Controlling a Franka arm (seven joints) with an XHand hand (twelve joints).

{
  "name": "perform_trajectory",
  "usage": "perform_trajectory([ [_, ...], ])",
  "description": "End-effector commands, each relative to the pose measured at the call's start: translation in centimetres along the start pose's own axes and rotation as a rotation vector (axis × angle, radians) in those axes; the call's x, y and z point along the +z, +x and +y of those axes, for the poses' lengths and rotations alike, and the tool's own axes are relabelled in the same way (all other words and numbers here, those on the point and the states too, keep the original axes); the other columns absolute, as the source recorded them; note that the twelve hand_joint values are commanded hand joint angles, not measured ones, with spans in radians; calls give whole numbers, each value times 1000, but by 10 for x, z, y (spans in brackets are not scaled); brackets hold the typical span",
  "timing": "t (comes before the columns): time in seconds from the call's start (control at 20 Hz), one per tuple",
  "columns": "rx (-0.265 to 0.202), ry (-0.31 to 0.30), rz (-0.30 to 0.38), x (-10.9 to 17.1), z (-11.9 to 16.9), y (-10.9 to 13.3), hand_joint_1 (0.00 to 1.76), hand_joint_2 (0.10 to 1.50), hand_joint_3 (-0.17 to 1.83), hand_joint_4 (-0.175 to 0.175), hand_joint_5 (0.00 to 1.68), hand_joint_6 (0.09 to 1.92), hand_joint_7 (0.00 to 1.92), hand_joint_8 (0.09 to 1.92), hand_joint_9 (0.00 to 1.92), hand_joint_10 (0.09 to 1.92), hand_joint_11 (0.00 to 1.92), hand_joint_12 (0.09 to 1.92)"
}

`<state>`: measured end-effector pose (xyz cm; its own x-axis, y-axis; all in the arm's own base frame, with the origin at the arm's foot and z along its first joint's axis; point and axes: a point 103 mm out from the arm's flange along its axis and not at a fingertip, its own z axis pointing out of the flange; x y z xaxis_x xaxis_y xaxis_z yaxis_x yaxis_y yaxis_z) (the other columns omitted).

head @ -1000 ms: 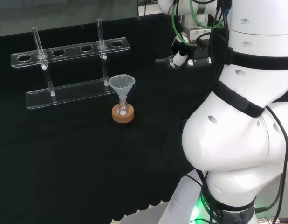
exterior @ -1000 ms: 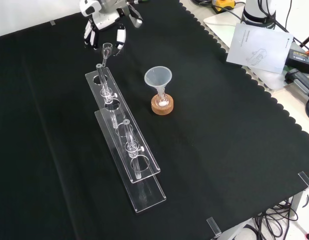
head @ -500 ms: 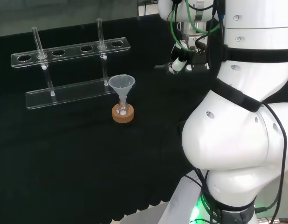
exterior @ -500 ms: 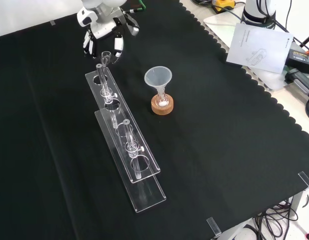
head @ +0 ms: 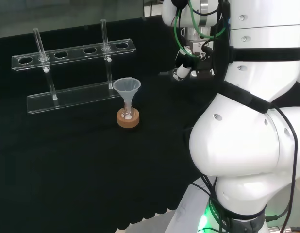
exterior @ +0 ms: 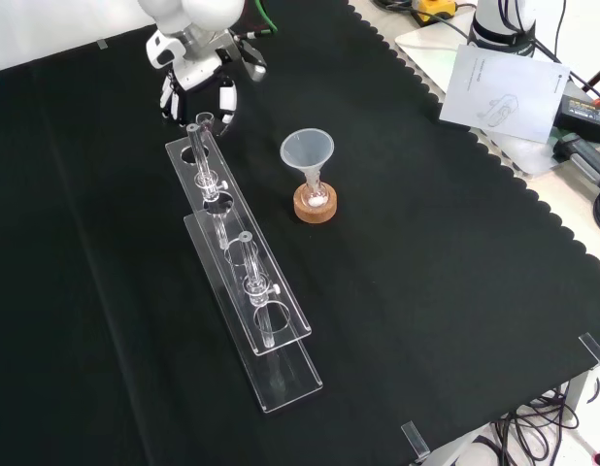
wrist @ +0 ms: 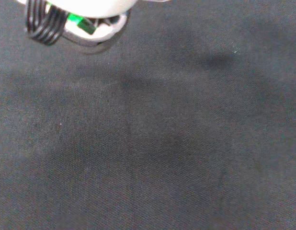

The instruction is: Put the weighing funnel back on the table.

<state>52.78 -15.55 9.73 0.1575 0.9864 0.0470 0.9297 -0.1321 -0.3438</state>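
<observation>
A lab: test-tube rack point(exterior: 238, 248), funnel point(exterior: 307, 150) in flask point(exterior: 315, 196) (black cloth point(exterior: 426, 291) beneath).

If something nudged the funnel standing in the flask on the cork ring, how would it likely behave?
Probably tips easily: the funnel carries its wide mouth high above a thin stem in a small flask. It looks thin and light, so a slight push would likely shift it. The cork ring may keep the flask from rolling.
</observation>
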Motion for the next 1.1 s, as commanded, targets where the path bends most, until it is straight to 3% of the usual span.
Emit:
perform_trajectory([
  [0.05, -12, 16, 5, 9, 11, 7, 1083, 699, 697, 175, 1131, 939, 505, 669, 814, 433, 649, 1160],
  [0.85, -33, 32, -1, 21, 30, 8, 1083, 701, 693, 175, 1131, 937, 504, 670, 811, 435, 648, 1160],
  [1.1, -16, 35, -41, 25, 35, 16, 1083, 702, 691, 175, 1131, 937, 504, 670, 810, 435, 647, 1161],
])
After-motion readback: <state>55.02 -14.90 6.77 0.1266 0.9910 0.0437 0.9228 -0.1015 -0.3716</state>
